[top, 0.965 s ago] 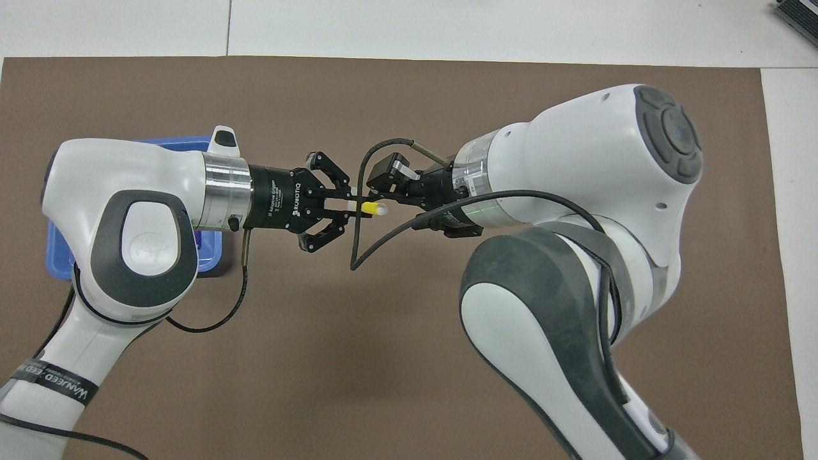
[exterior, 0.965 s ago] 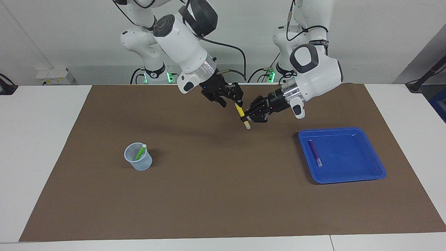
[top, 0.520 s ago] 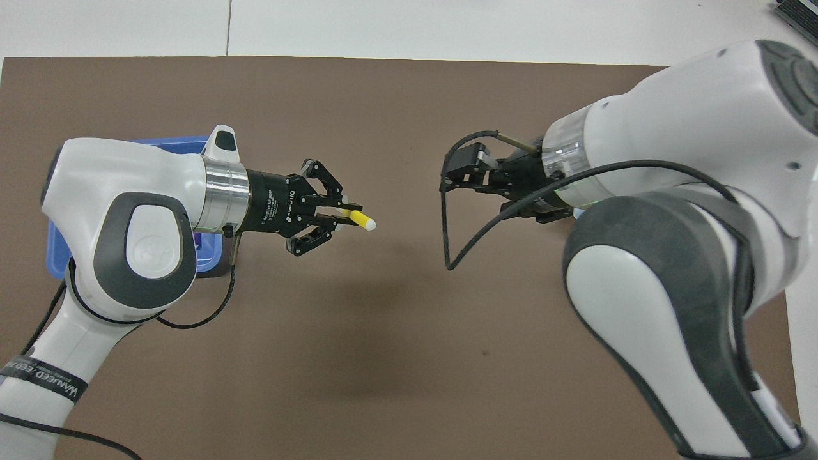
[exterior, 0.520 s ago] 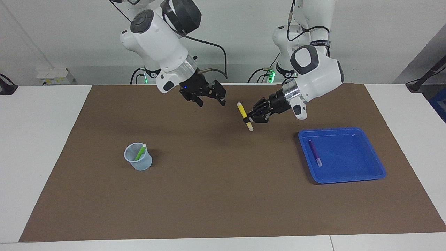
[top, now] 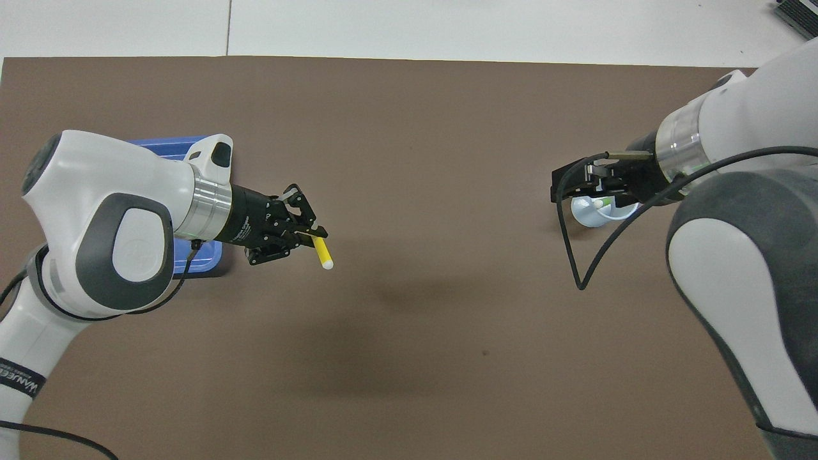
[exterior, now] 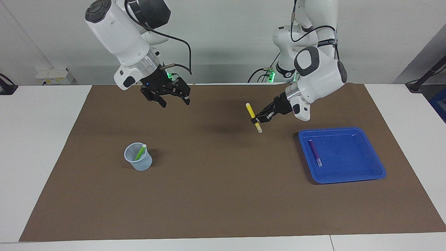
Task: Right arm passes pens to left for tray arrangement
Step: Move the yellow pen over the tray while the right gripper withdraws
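brown mat covers the table. blue tray sits toward the left arm's end, purple pen inside. clear cup holds the green pen. left gripper is clamped on the yellow pen, over the mat. right gripper, jaws apart, empty.
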Tool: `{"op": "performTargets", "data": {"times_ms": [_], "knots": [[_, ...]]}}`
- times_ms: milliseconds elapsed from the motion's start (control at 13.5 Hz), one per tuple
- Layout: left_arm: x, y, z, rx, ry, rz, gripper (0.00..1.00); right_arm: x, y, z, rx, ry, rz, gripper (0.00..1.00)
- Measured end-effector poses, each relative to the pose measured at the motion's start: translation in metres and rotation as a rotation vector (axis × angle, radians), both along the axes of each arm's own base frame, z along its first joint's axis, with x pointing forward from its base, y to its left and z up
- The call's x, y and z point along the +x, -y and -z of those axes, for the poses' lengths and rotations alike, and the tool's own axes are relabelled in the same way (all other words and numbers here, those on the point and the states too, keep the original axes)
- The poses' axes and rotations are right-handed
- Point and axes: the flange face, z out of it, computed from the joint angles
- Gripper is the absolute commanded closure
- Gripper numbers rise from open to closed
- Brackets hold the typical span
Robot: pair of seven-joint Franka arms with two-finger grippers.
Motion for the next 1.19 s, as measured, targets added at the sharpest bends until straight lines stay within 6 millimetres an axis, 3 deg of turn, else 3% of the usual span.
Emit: {"op": "performTargets", "data": {"times_ms": [297,743,1188], "knots": [[-0.011,-0.023,0.01,0.037,0.065,0.189,1.0,0.002,0.013,0.035,-0.184,0.012,-0.178,0.0],[-0.008,-0.06,0.018,0.27,0.169,0.459,1.0,0.013,0.012,0.119,-0.33,0.003,-0.284,0.0],[0.024,-0.14,0.007,0.356,0.362,0.525,1.0,0.018,0.013,0.168,-0.404,0.006,-0.34,0.2]]}}
